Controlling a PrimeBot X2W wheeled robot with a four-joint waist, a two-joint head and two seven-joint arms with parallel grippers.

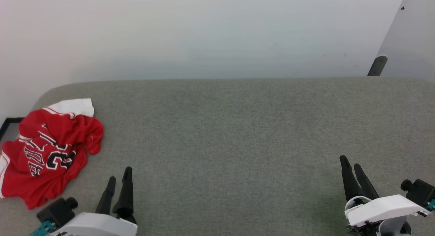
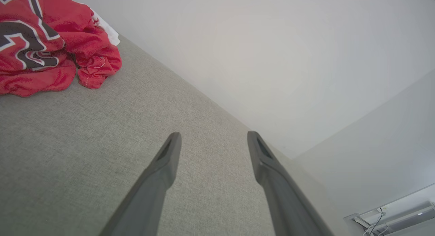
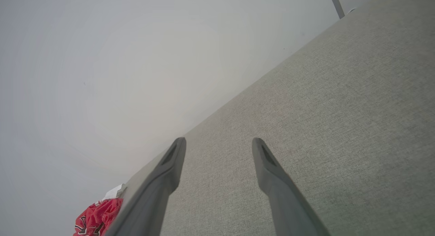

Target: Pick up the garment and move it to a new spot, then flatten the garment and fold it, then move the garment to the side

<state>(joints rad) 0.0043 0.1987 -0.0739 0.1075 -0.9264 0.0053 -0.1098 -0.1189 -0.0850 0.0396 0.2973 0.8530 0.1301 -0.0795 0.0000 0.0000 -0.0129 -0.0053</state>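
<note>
The garment [image 1: 47, 151] lies crumpled at the far left of the grey table [image 1: 238, 134]: red cloth, a white sleeve at its back, black white-outlined lettering on top. The left wrist view has the garment [image 2: 51, 42] at its upper left, and the right wrist view catches the garment [image 3: 98, 217] at the bottom left. My left gripper [image 1: 119, 174] hovers open just right of the garment's front edge, with nothing between its fingers. Far off at the lower right, my right gripper [image 1: 350, 162] also stands open and empty over bare cloth.
A pale wall [image 1: 204, 32] runs along the table's back edge. A dark bracket [image 1: 377, 65] stands at the back right. A black frame edge [image 1: 10, 122] shows past the table's left end, close to the garment.
</note>
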